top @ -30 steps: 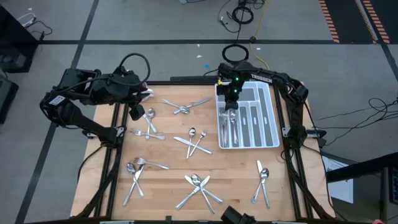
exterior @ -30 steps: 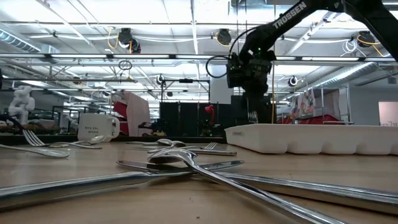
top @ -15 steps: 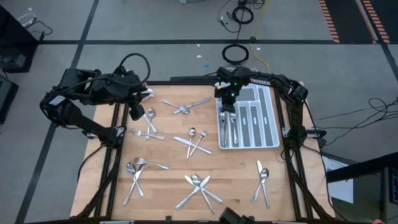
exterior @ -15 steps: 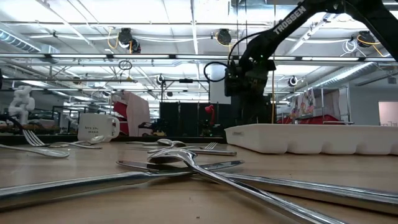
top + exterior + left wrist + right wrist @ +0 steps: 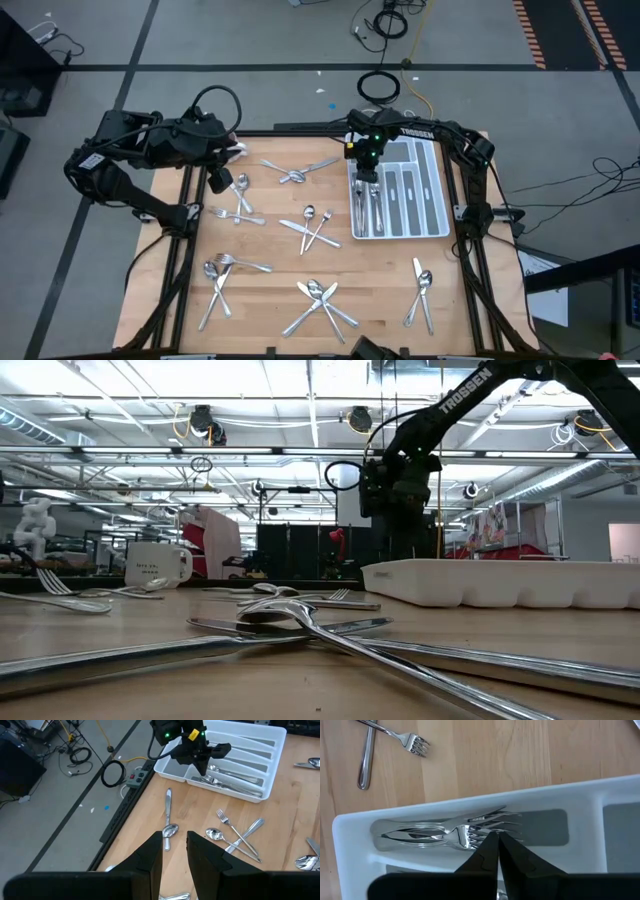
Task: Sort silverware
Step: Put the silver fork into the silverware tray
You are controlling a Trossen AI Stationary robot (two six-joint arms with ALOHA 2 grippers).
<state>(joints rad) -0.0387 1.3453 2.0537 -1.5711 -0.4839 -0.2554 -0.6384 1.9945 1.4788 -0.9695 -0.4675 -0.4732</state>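
Note:
Silverware lies in crossed small groups over the wooden table: a fork and spoon (image 5: 295, 172), a cluster (image 5: 317, 228), others near the near edge (image 5: 320, 300). More forks and spoons lie in the white divided tray (image 5: 430, 190). My right gripper (image 5: 365, 177) hovers above the tray's left compartment, shut and empty; in the right wrist view its shut tips (image 5: 496, 839) sit over stacked forks (image 5: 470, 832). My left gripper (image 5: 218, 183) waits open at the table's far left, and its fingers (image 5: 175, 840) frame a spoon (image 5: 170, 831) on the wood below.
A white mug (image 5: 155, 565) stands on the far left part of the table. The tray's raised wall (image 5: 480, 582) borders the right side. Further silverware pairs lie at the near left (image 5: 220, 275) and near right (image 5: 422, 290). Bare wood shows mid-table.
My right gripper has drifted a little toward the table's left edge above the tray, staying over the left compartment. The silverware on the table has not moved.

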